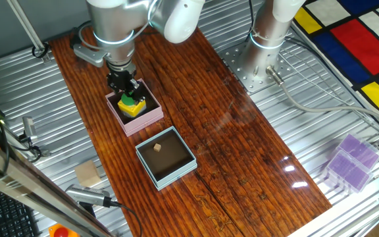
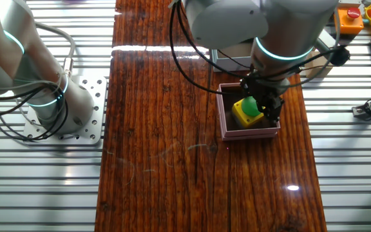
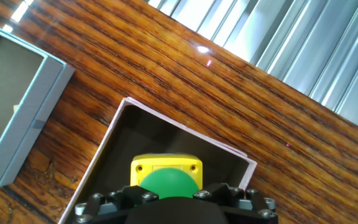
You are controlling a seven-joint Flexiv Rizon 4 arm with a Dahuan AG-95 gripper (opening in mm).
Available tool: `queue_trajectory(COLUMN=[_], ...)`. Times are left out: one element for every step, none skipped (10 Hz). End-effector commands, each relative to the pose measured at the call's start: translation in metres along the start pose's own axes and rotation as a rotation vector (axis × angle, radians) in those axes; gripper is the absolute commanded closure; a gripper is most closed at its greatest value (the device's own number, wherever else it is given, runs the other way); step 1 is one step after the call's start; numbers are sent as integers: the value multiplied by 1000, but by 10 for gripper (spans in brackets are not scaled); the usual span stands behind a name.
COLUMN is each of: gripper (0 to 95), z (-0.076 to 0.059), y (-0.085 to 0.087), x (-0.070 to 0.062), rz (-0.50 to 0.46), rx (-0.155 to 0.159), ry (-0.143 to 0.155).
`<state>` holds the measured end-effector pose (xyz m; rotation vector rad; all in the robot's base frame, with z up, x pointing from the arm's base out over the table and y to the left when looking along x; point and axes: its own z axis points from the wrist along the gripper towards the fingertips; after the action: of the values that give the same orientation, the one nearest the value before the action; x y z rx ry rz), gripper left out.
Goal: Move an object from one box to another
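Hand view, nearest first: claw (image 3: 178, 202) body fills the bottom edge, the button (image 3: 166, 176) (yellow housing, green dome) directly under it, sitting inside the pink box (image 3: 185, 134). Fingertips aren't visible here.

One fixed view: claw (image 1: 127, 87) is down in the pink box (image 1: 149, 118), fingers either side of the button (image 1: 131, 105). The other fixed view shows the same, claw (image 2: 261, 103) around the button (image 2: 247, 109) in the pink box (image 2: 250, 133). It's at the green dome, but I cannot tell whether it's actually clamped or still slack.

Button is in the pink box, not lifted by the look of it, sitting nearer one wall than centre.

Blue-grey box (image 1: 166, 157) sits just beside the pink one on the bench (image 1: 229, 131), corner visible in the hand view too (image 3: 27, 124). It has a small tan cube (image 1: 157, 147) in it already.

Step in hand, as I read it: secure the grip, then lift.
- Grip the yellow housing if possible; the dome is rounded and may squirt out.
- Lift straight up until clear of the pink wall before any sideways move, otherwise the box may drag along.
- Short hop over; aim for the open floor away from the tan cube.
- Lower before release, don't drop.
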<state>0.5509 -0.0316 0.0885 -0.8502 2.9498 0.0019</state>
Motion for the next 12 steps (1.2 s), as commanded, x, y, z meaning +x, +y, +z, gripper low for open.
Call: queue_trajectory(gripper=[190,380,380,380,380,570,950,950,950,950,950,950], z=[0,1,2,4,5,6,6,4,1,-4,-14,-26], y=[0,1,2,3,4,5,5,5,5,5,5,6], x=[0,-1,-1,-1,-2,-2,-3,-3,-3,-4,-5,-6], rz=[1,2,7,9,16,27,35,40,41,40,39,41], rx=[1,3,5,6,8,11,15,15,14,12,10,4], ry=[1,-1,-3,-4,-5,-6,-4,-3,-2,-2,1,12])
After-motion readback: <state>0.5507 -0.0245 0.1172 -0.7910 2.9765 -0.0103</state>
